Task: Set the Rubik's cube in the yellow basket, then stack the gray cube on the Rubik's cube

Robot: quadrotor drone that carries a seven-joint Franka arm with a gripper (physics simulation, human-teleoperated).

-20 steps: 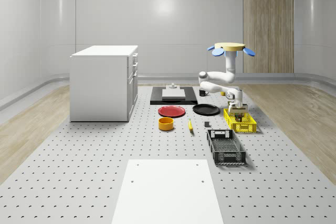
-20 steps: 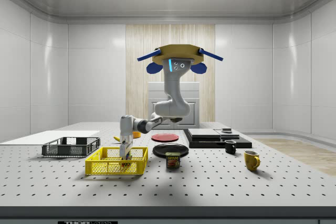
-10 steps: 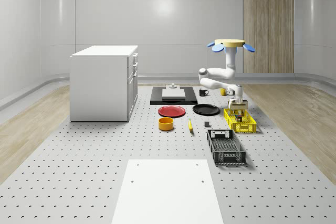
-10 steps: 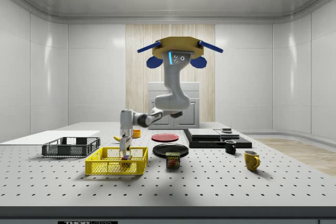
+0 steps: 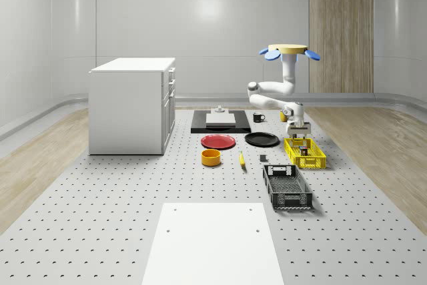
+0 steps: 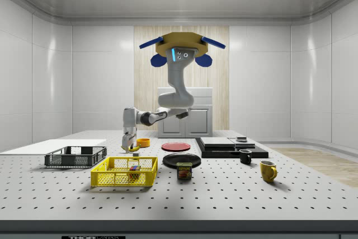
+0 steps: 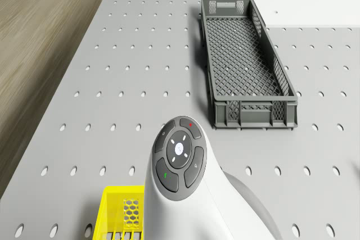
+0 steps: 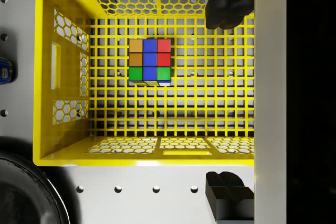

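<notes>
The multicoloured Rubik's cube [image 8: 150, 60], its top face showing orange, blue, red and green squares, sits flat on the mesh floor of the yellow plastic basket [image 8: 63, 77]. Above the basket the gripper [image 8: 229, 98] hangs with jaws spread and empty, while the drone [image 6: 181, 48] hovers higher, beyond it. The basket stands on a grey perforated table [image 5: 100, 205] in a white-walled room.

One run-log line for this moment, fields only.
drone: hovering near yellow mesh basket | gripper: open, empty, above basket | multicoloured Rubik's cube: resting on basket floor | gray cube: not stacked | next: fetch gray cube
</notes>
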